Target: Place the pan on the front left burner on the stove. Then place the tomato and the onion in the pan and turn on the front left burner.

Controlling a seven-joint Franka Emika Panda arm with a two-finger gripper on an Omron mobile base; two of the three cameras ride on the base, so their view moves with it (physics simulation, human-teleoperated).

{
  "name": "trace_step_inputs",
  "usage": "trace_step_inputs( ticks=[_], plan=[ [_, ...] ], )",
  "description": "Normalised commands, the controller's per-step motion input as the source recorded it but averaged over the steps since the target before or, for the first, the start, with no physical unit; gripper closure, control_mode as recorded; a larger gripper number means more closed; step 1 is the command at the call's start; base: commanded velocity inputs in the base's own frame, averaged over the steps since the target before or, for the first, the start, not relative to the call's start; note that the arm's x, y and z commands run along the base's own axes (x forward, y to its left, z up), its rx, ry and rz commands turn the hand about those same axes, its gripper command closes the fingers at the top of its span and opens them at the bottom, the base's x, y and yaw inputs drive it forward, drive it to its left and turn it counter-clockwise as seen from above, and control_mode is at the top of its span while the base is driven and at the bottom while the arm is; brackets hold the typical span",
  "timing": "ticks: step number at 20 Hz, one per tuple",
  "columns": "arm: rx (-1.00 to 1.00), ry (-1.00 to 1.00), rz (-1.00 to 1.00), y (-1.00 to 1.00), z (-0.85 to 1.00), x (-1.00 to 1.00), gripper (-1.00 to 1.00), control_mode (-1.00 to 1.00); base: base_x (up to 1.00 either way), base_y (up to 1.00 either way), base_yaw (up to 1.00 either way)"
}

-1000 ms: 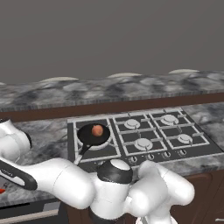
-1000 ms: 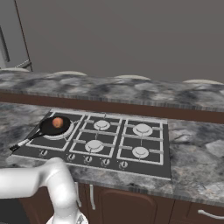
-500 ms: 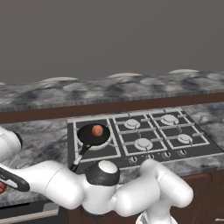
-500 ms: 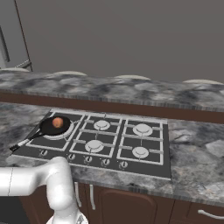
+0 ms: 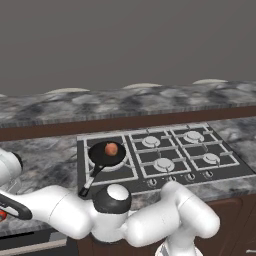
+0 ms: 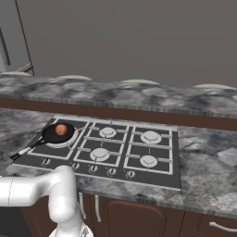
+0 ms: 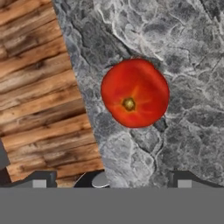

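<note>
One tomato (image 7: 134, 93) lies under your hand camera, sitting on the grey marbled bench (image 7: 188, 52) near its edge, with its stem scar facing up at you. Your end effector (image 7: 109, 178) hangs over it with the jaws spread wide and nothing between them; the two dark fingertips (image 7: 39, 179) show at 6 o'clock in that view, the tomato just past them toward 12 o'clock. Wooden floor (image 7: 39, 87) fills the side from 8 to 11 o'clock, beyond the bench edge.

From the base cameras you see the pan (image 5: 107, 153) resting on the front left burner (image 5: 108, 162) of the stove (image 5: 160, 157), its handle pointing to about 7 o'clock toward the bench front. The onion (image 5: 111, 149) sits inside the pan, close to the middle. In the right base view the pan (image 6: 59, 133) and the onion (image 6: 60, 129) lie at 9 o'clock on the stove (image 6: 111, 148), with a row of knobs (image 6: 92, 168) along its near edge.
</note>
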Motion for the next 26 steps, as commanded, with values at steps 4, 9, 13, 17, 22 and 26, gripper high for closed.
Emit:
trace_step_inputs(
  ticks=[4,9,13,17,22,26],
  plan=[
    [0.01,0.00,0.02,0.01,-0.13,0.10,-1.00,-1.00,0.00,0.00,0.00],
    [0.02,-0.04,0.04,0.03,-0.19,0.02,-1.00,-1.00,0.00,0.00,0.00],
    [0.06,-0.05,0.05,0.03,-0.15,0.00,-1.00,-1.00,0.00,0.00,0.00],
    [0.17,-0.07,0.06,0.00,-0.01,0.03,-1.00,-1.00,0.00,0.00,0.00],
    [0.18,-0.07,0.04,0.00,-0.09,0.00,-1.00,-1.00,0.00,0.00,0.00],
    [0.05,-0.02,0.00,0.00,-0.22,0.00,-1.00,-1.00,0.00,0.00,0.00]
  ],
)
